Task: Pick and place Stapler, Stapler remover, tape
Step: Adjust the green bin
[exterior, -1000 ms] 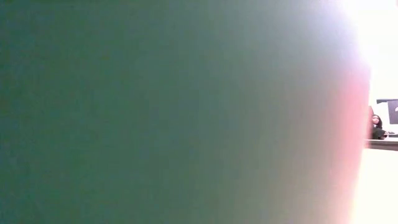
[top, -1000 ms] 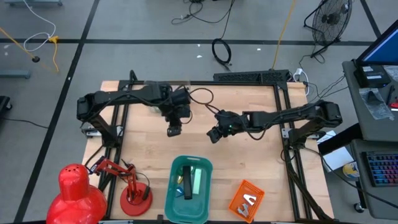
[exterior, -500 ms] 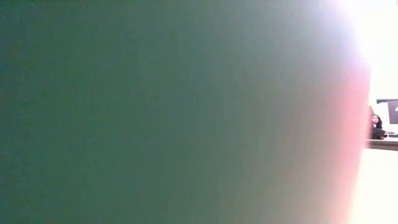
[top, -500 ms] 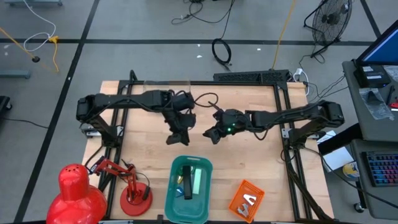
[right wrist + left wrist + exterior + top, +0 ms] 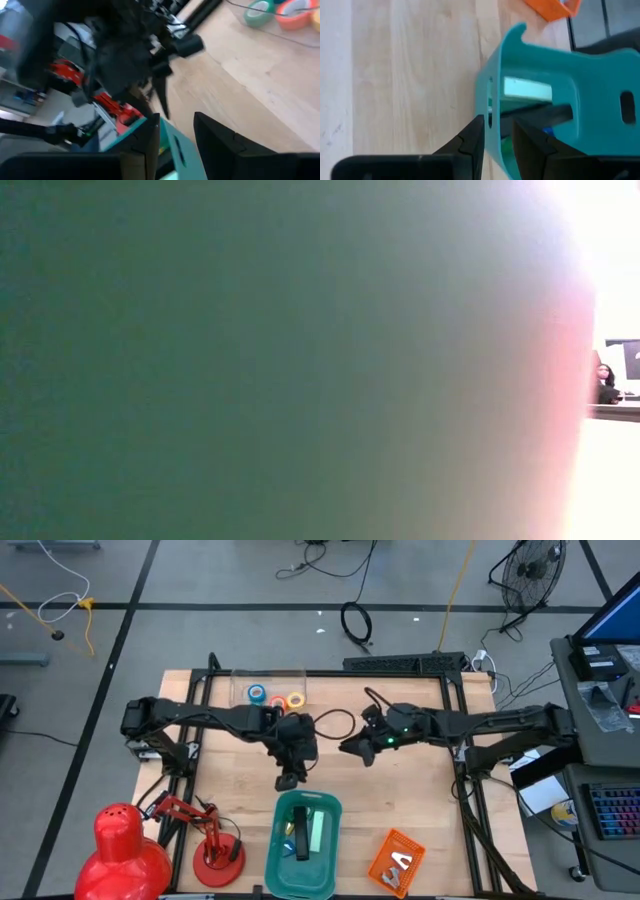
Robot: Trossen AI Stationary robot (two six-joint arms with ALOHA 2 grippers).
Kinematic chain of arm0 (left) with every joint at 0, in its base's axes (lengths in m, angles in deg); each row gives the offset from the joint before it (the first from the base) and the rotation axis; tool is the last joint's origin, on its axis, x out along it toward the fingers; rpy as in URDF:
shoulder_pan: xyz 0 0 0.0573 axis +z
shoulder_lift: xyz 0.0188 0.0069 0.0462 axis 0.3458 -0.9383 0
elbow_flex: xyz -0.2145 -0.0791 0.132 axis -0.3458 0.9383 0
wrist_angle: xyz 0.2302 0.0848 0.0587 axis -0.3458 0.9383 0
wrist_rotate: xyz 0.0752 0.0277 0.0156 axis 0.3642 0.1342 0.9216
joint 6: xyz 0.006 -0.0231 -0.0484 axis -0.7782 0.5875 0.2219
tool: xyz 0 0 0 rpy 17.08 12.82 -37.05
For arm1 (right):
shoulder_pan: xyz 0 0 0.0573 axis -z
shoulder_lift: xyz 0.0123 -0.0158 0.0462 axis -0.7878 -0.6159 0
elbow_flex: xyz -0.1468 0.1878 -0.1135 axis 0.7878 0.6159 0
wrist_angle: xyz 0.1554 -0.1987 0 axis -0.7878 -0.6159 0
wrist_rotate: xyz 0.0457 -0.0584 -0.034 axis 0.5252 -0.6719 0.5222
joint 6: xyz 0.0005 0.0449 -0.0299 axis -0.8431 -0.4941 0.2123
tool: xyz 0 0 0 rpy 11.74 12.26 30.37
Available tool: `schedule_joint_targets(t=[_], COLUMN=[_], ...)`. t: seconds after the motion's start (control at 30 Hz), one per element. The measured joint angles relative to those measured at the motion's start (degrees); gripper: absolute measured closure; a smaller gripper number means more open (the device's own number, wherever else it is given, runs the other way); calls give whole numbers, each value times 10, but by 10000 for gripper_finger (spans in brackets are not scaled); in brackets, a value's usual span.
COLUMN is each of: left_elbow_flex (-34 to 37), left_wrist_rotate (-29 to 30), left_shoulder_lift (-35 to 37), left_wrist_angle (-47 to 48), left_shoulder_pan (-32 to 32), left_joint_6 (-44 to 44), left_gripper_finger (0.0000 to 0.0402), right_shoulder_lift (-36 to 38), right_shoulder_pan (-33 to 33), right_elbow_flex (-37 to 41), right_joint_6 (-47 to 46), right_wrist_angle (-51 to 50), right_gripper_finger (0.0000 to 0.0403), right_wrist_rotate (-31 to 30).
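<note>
Hovering left hand at teal bin rim, bare wood beside

The low view is almost wholly blocked by a blurred green surface right against the lens. In the left wrist view the teal bin is cut off at the picture's edge, its contents mostly in view.

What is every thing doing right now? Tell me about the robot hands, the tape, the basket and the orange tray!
Teal plastic basket: upright, holding a dark long thing and a pale green block.
Left gripper: at the basket's far rim.
Right gripper: open, empty, above the wooden table.
Coloured tape rolls: lying flat near the table's far edge.
Orange tray: holding a silver tool.
</note>
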Motion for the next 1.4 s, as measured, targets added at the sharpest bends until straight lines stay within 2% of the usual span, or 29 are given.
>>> schedule_joint_targets(t=[0.27,0.5,0.7,0.93,1.13,1.33,1.4], left_elbow_flex=[0,0,0,0,0,0,0], left_wrist_rotate=[59,113,180,219,227,279,295], left_shoulder_lift=[0,0,0,0,0,3,8], left_wrist_angle=[-35,-36,-25,-22,-20,-34,-50], left_shoulder_pan=[-19,-20,-20,-29,-29,-14,2], left_joint_6=[128,338,549,766,802,769,738], left_gripper_finger=[309,309,309,309,309,309,309], right_shoulder_lift=[25,25,27,27,37,85,107], right_shoulder_pan=[9,4,4,7,10,43,61], right_elbow_flex=[0,5,81,172,205,207,207], right_joint_6=[54,185,254,227,227,246,250], right_wrist_angle=[-132,-266,-226,-136,-132,-113,-101], right_gripper_finger=[289,289,289,289,289,289,289], right_wrist_rotate=[6,12,17,110,122,123,141])
